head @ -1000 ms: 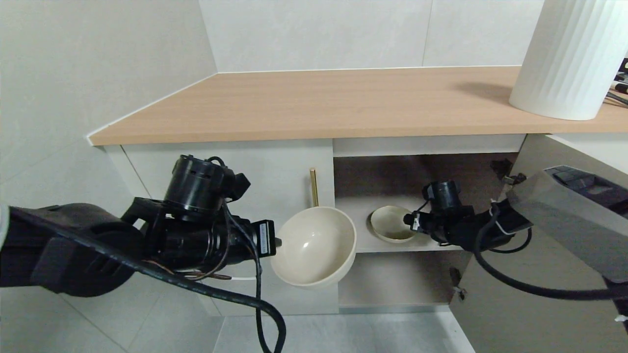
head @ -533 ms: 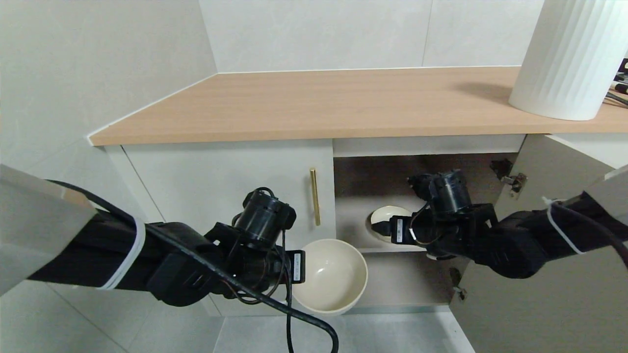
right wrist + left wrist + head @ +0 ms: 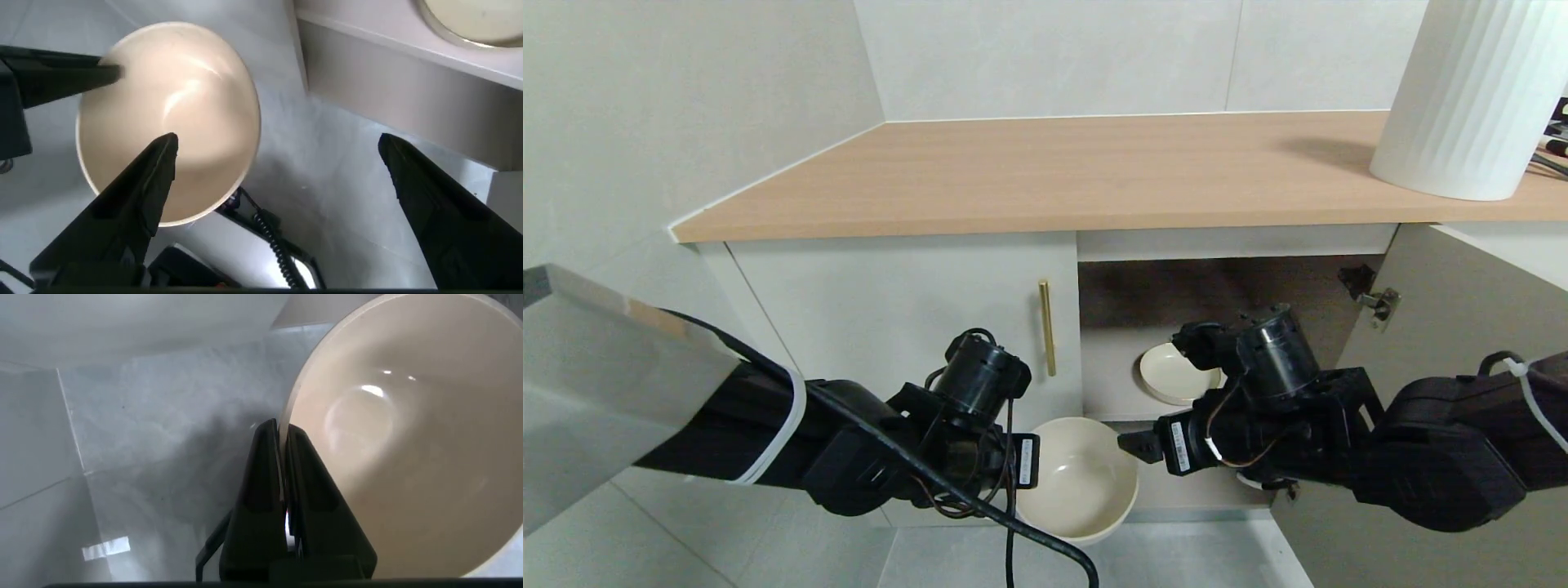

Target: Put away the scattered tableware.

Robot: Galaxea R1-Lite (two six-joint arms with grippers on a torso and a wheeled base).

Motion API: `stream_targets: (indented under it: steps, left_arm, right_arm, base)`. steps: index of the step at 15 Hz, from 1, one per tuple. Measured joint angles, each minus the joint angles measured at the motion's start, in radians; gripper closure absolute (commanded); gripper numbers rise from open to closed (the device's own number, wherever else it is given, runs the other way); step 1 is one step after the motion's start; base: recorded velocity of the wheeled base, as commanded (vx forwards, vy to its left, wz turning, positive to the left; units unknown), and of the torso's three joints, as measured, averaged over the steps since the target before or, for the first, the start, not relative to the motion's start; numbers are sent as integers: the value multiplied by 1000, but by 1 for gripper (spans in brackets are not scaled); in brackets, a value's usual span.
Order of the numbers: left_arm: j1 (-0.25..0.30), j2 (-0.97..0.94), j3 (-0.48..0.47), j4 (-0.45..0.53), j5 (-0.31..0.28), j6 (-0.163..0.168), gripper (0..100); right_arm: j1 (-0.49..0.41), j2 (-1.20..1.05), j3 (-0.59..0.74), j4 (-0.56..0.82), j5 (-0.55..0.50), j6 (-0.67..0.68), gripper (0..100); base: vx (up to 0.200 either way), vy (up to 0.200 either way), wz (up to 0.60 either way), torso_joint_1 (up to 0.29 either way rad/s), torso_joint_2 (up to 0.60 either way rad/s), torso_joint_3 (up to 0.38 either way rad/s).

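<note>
Two bowls: big bowl (image 3: 1078, 482) in left hand (image 3: 283, 445), shelf bowl (image 3: 1170, 380) (perhaps shallower).

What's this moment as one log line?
left hand: shut on cream round bowl | right hand: open, near bowl | small cream dish: cabinet shelf

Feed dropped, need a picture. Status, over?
Left gripper shut on rim of cream round bowl. Right gripper open beside it. Small cream dish on cabinet shelf, door open.
</note>
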Motion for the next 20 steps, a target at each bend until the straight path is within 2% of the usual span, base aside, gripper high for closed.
stream_targets:
  steps: [11,12,20]
  left_arm:
    - [-23,-49,3,0,3,4,100]
    - [-23,-47,3,-1,3,4,100]
    - [-23,-36,1,-4,0,3,100]
  right_arm:
    - [20,137,-58,1,-69,10,0]
    - [20,138,-59,0,-69,10,100]
    - [20,136,-57,-2,-68,10,100]
  base:
    - [0,0,0,0,0,0]
    - [0,0,0,0,0,0]
    - [0,0,0,0,0,0]
